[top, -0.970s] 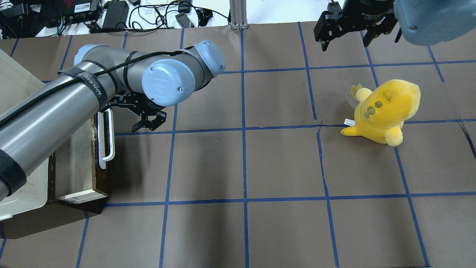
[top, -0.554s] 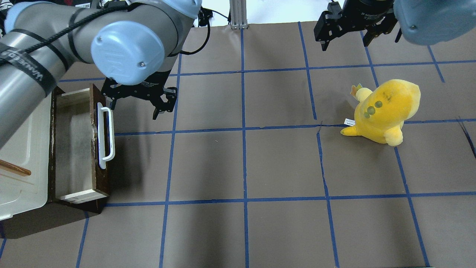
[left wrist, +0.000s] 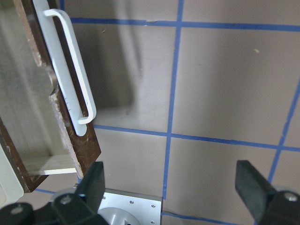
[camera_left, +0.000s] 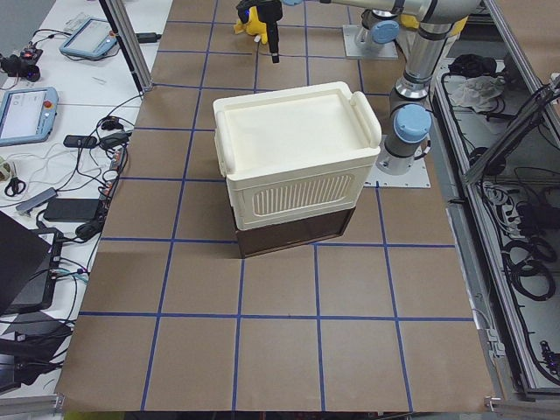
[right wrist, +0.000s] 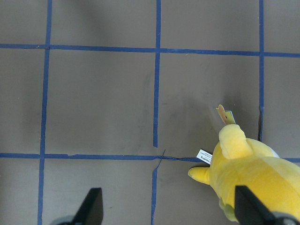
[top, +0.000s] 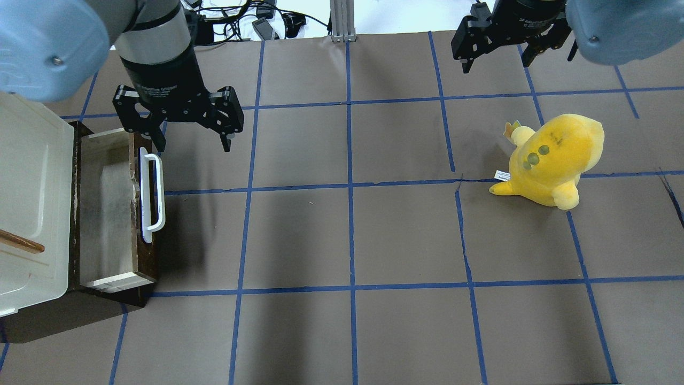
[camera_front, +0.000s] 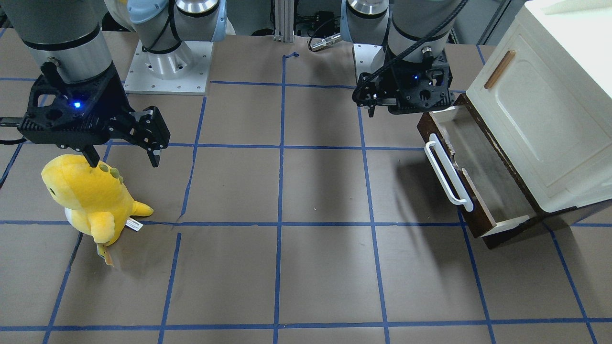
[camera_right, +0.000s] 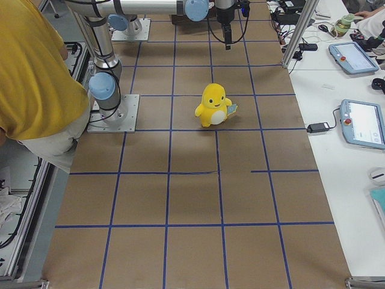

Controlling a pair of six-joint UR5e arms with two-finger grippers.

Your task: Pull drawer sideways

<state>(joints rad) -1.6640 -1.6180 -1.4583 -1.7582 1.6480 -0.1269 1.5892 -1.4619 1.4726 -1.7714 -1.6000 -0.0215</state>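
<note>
The drawer [top: 107,214] stands pulled out from the cream cabinet [top: 32,182] at the table's left. Its dark brown front carries a long white bar handle [top: 152,198], and its grey inside is empty. It also shows in the front-facing view [camera_front: 483,186] and the left wrist view [left wrist: 61,122]. My left gripper [top: 193,140] is open and empty. It hangs above the table beside the drawer's far front corner, clear of the handle [left wrist: 70,79]. My right gripper [top: 494,61] is open and empty, high over the far right, above the yellow plush.
A yellow plush toy [top: 550,158] sits on the right half of the brown, blue-taped table, and shows in the right wrist view [right wrist: 253,178]. The cabinet door has a small brown handle [camera_front: 499,69]. A person in a yellow shirt [camera_right: 36,78] stands by the robot's base.
My left arm swung up and back from beside the handle, and its gripper now hangs near the drawer's far corner. The drawer, the plush and the right arm have not moved.
</note>
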